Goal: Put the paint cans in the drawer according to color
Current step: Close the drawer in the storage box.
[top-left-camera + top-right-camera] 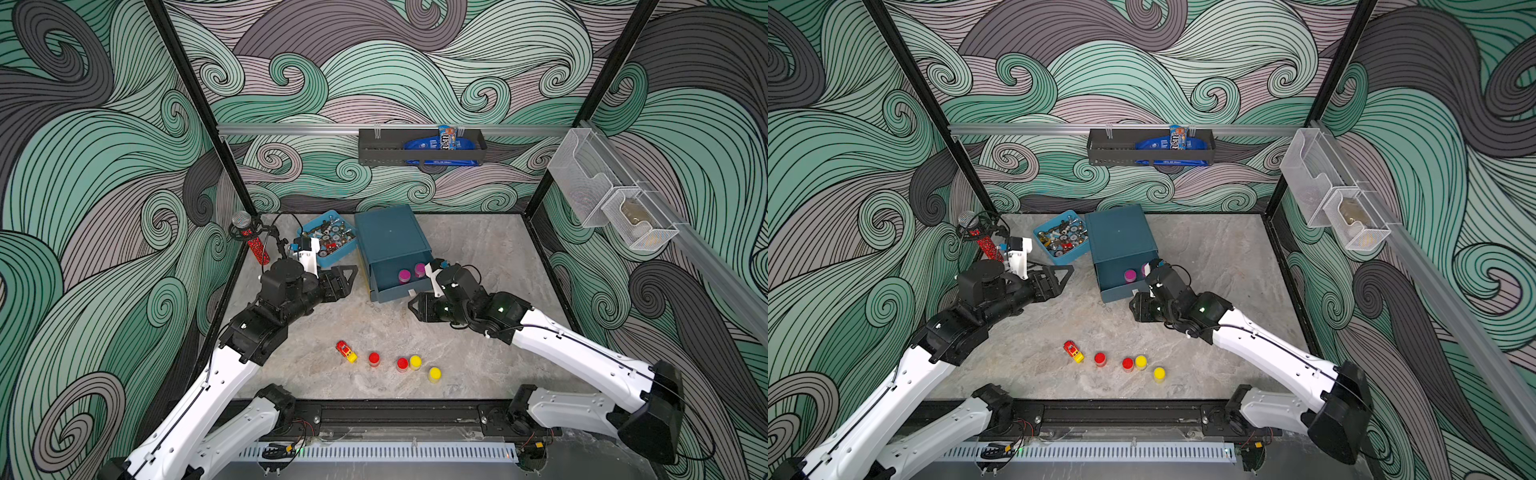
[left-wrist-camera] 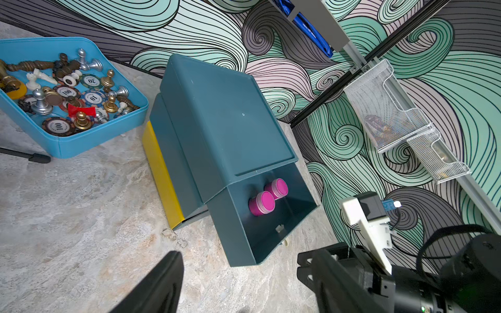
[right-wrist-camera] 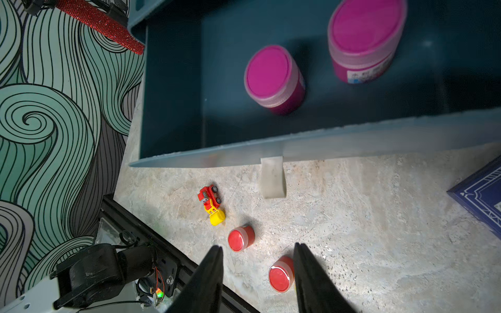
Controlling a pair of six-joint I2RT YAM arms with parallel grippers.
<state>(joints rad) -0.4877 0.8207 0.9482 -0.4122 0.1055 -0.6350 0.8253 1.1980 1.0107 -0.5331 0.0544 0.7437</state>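
The dark teal drawer cabinet point(image 1: 388, 237) point(image 2: 225, 113) stands at the back of the table, its top drawer point(image 3: 173, 89) pulled out. Two magenta paint cans point(image 1: 404, 275) point(image 1: 419, 269) stand upright inside it, also in the left wrist view point(image 2: 261, 202) point(image 2: 276, 187). Near the front edge sit two red cans point(image 1: 374, 358) point(image 1: 402, 364) and two yellow cans point(image 1: 415, 361) point(image 1: 434, 374). My right gripper point(image 1: 412, 306) point(image 3: 257, 254) hovers open and empty just in front of the drawer's white tab pull point(image 3: 272, 176). My left gripper point(image 1: 351, 275) is open and empty left of the cabinet; both fingers show.
A light-blue tray point(image 1: 309, 226) of chess pieces and chips sits left of the cabinet. A red glitter microphone point(image 1: 257, 247) stands beside it. A red-and-yellow toy car point(image 1: 346, 351) lies left of the red cans. A blue patterned flat thing point(image 3: 482, 195) lies under the right arm.
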